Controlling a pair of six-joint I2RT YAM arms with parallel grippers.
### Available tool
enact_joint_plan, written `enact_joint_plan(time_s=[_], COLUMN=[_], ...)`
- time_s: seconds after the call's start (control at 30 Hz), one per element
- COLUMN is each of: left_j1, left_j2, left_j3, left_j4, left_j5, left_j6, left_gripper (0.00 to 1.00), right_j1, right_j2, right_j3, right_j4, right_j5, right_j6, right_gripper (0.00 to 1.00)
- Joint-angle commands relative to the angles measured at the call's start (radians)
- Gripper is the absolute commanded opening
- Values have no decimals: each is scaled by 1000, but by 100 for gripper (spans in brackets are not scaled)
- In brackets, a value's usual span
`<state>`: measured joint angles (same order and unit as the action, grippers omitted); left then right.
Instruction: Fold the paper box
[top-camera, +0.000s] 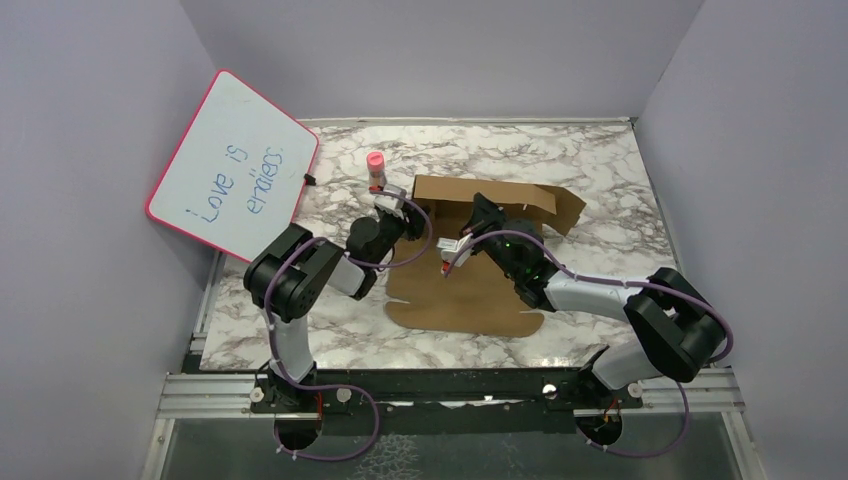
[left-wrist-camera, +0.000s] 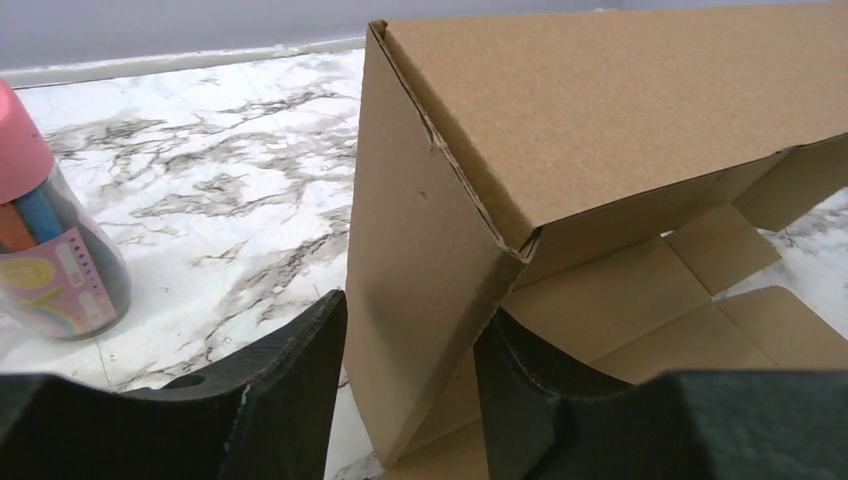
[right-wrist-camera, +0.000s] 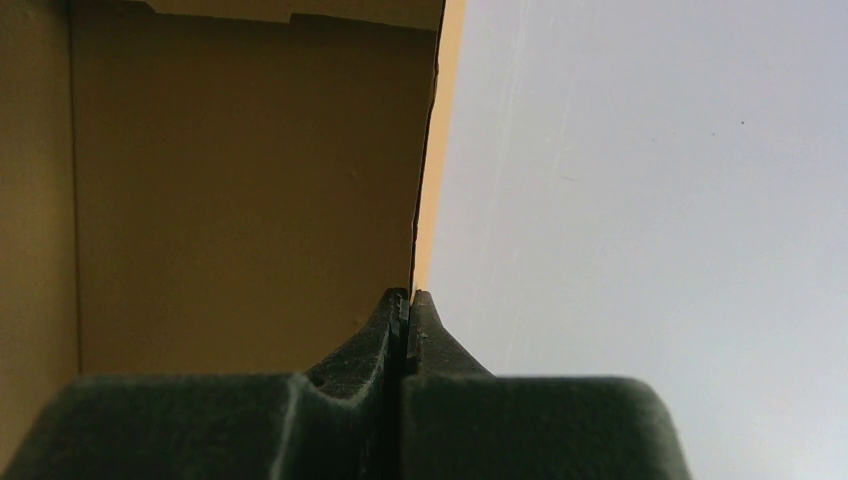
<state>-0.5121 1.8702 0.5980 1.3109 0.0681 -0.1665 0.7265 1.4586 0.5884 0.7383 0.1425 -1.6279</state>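
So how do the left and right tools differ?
The left tool is open, straddling an upright flap of the box; the right tool is shut on a thin edge. The left tool sits at its left corner, the right tool nearer the middle. Both work its raised part.

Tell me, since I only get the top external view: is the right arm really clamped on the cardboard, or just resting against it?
Observer: The right wrist view shows the right jaws shut on the thin edge of the raised top panel of the paper box.
Operator: And the left arm, at the raised corner?
Observer: The left jaws are open, one finger on each side of the box's upright side wall. A gap shows on the inner side.
Operator: What is the pink-topped thing next to it?
Observer: A pink-capped clear pot holding coloured sticks, perhaps markers. It stands on the marble top, apart from the box.
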Motion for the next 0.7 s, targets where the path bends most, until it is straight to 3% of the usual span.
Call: enact_joint_plan(time_s=[0.0,0.33,0.67], left_j1=[-16,-88,-132], left_j2=[33,123,144], left_j3=[0,42,75], left_j4=[111,199,206], left_j5=[-173,-524,-747], left_j6=[7,11,65], left_gripper=[48,33,23], right_j1=[14,14,14], right_j2=[-3,-3,-2], right_j3=[16,20,26], right_j4=[-90,-107,-123], right_j5=[-43,-49,-43], right_j6=[28,41,49], right_gripper=[1,1,1])
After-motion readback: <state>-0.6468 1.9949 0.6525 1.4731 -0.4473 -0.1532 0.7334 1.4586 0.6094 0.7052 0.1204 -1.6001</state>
